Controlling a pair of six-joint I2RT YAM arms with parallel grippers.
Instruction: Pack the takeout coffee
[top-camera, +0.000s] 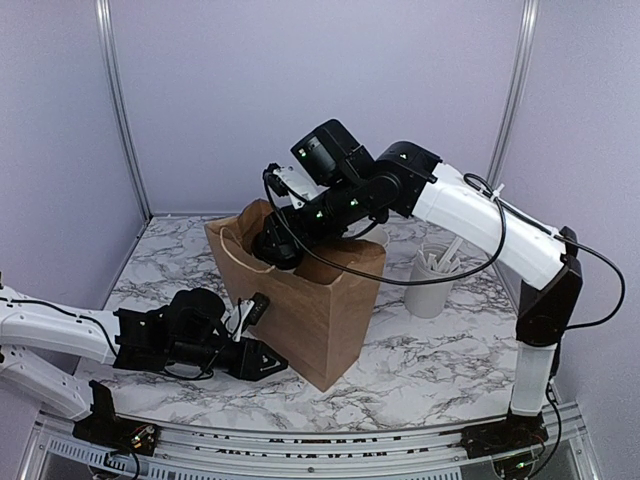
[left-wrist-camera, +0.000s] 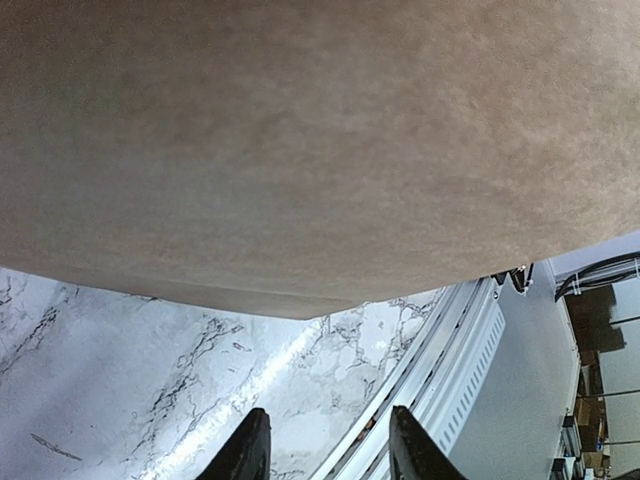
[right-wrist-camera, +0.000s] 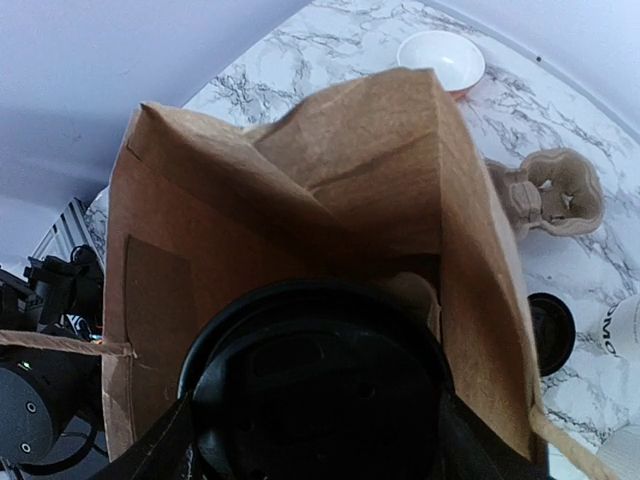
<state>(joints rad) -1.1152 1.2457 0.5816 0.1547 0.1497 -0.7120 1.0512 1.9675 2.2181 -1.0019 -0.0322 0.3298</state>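
The table (top-camera: 420, 360) is white with grey marble lines, and the walls (top-camera: 300, 90) are light purple. At the lower left the left claw (left-wrist-camera: 328, 412) is spread and empty beside the brown paper bag (top-camera: 320, 310) in the middle, where the right claw (right-wrist-camera: 315, 452) pinches the coffee cup (right-wrist-camera: 315, 370), black lid up, at the bag's open top. At the far right a white cup (right-wrist-camera: 628, 322) has dark letters, too cut off to read.

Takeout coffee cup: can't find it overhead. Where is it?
Right wrist view, bottom centre: its round black plastic lid sits in the right claw, at the brown paper bag's mouth.
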